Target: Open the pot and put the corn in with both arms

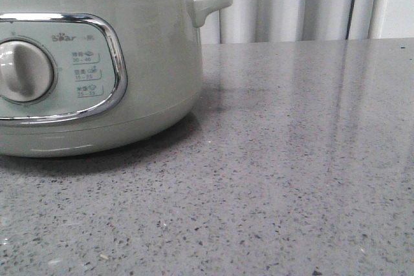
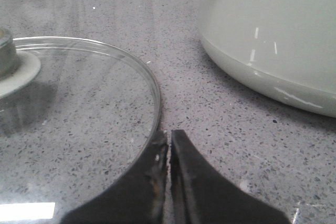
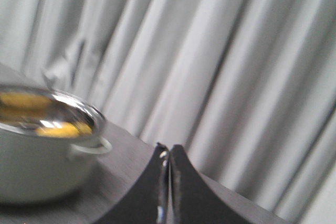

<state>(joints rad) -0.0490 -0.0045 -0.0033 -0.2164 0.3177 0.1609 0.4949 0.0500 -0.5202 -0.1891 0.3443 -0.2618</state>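
Lid (image 2: 79, 124) off, flat beside pot (image 1: 97, 69); corn (image 3: 58, 129) inside. Both grippers (image 2: 169, 145) (image 3: 168, 153) clenched, empty. Risk: left gripper retracting clips lid rim, shoves glass.

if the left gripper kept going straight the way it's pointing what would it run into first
Probably nothing soon. The left gripper, fingers together, points along bare countertop through the gap between the glass lid lying flat and the pot. The lid's rim sits close beside that line, so a slight drift could graze it.
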